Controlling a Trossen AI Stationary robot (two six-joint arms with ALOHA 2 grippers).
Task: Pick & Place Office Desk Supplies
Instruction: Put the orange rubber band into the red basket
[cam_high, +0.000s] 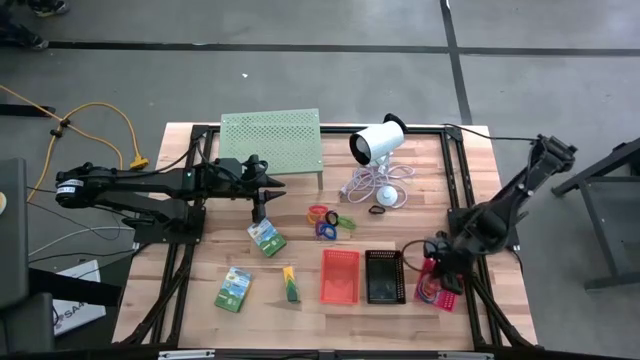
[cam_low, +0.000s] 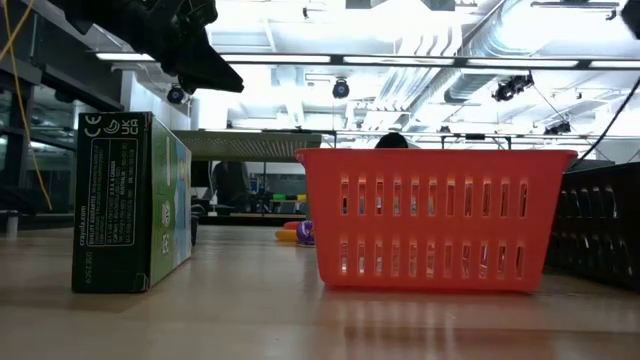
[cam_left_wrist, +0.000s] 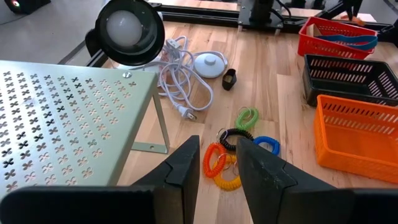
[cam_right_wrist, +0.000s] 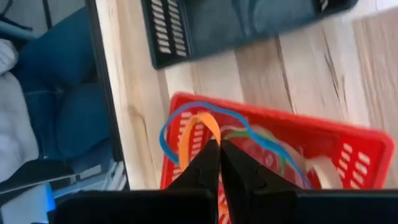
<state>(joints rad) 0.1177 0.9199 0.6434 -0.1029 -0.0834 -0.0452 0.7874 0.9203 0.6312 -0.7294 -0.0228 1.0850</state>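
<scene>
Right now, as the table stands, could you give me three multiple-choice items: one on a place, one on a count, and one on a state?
1. Where does the black basket stand?
A. under the stand
B. on a green pack
C. between the two other baskets

2. How many baskets are on the table?
A. two
B. three
C. five

3. How are the right gripper's fingers?
A. shut
B. wide open
C. clamped on a green pack

Answers:
1 C: the high view shows the black basket in a row between the orange basket and the red basket.
2 B: those three are the only baskets there.
3 A: in its wrist view the right gripper has its fingers pressed together above the red basket.
</scene>
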